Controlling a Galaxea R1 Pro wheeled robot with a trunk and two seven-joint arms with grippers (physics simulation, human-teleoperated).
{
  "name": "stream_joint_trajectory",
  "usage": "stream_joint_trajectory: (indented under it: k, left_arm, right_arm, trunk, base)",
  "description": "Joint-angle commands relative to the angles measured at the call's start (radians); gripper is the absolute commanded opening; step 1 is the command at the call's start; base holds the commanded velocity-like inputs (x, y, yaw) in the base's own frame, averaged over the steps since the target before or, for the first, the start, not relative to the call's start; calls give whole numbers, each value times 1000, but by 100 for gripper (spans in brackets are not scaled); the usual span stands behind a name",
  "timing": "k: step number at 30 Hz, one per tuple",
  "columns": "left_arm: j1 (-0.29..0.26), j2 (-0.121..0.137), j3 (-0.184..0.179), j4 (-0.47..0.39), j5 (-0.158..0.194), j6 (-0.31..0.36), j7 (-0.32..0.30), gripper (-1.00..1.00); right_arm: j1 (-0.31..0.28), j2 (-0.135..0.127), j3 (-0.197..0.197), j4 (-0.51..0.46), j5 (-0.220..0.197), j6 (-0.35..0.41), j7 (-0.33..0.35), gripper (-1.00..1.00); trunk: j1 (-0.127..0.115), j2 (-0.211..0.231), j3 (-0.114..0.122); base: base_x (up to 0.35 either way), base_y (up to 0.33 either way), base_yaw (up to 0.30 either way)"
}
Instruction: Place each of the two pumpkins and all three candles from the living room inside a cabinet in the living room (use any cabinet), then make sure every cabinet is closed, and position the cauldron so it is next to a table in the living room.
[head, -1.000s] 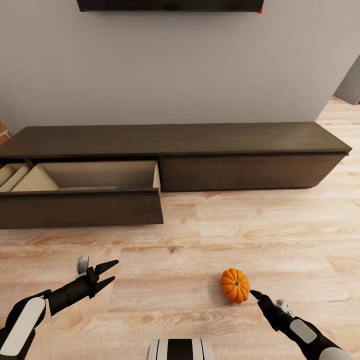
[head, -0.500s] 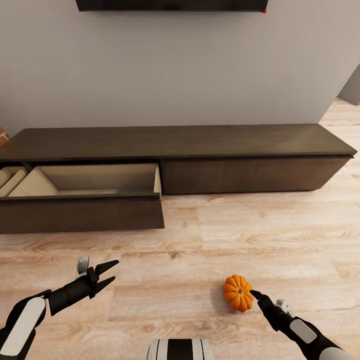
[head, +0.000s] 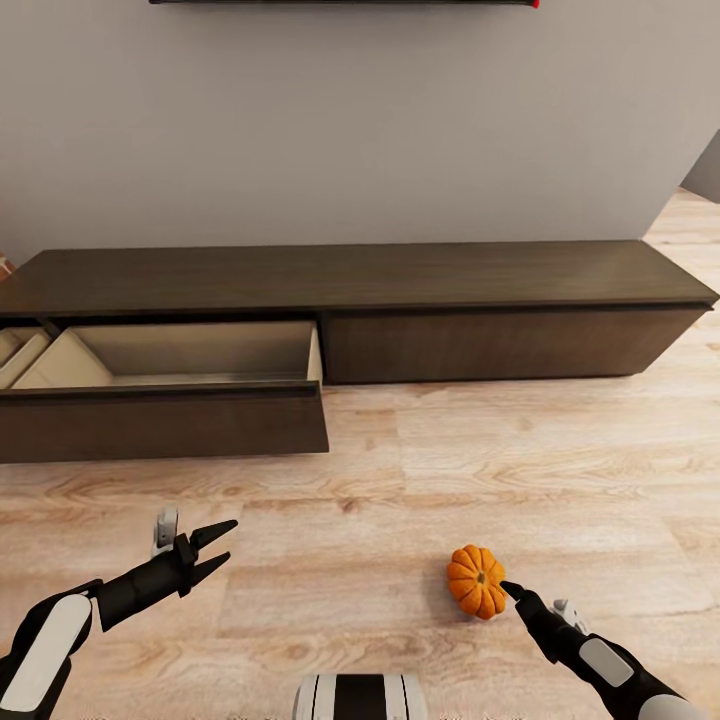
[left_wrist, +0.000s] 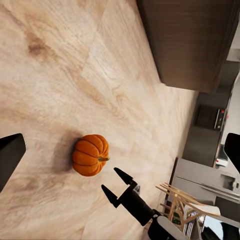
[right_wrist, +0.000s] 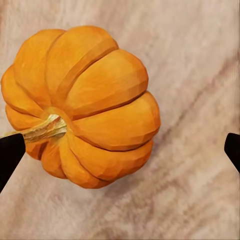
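A small orange pumpkin (head: 476, 581) (left_wrist: 90, 155) (right_wrist: 85, 105) lies on the wooden floor, well in front of the cabinet. My right gripper (head: 512, 592) (left_wrist: 118, 184) is low beside it, on its right. The jaws are open, and one fingertip (right_wrist: 10, 150) is by the stem. My left gripper (head: 222, 545) hangs open over bare floor to the left, holding nothing. The cabinet (head: 400, 280) is a long dark-brown unit along the wall. Its left drawer (head: 160, 420) is pulled out, with a beige inside.
A dark screen edge (head: 340, 2) hangs on the grey wall above the cabinet. The floor between the pumpkin and the open drawer is bare wood. My base (head: 360, 698) shows at the bottom. The left wrist view shows grey kitchen units (left_wrist: 205, 150) and a wooden chair (left_wrist: 175, 197) far off.
The whole picture shifted slightly, so the camera moved. The pumpkin now sits a little lower and closer to my right fingertip. Both grippers stayed open.
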Motion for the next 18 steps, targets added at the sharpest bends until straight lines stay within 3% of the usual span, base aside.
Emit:
stream_joint_trajectory:
  k: [1,8,18]
  left_arm:
    - [-1,0,2,0,-3,5,-5,100]
    - [-1,1,2,0,-3,5,-5,100]
    - [-1,1,2,0,-3,5,-5,100]
  right_arm:
    - [0,0,3,0,-8,4,2,100]
    - [0,0,8,-1,-3,2,15,100]
    - [0,-5,38,0,18,10,152,100]
  trunk:
    - [0,-1,-5]
    - [3,-2,-28]
    - [3,-2,-28]
  base:
    - [0,0,0]
    - [0,0,0]
    - [0,0,0]
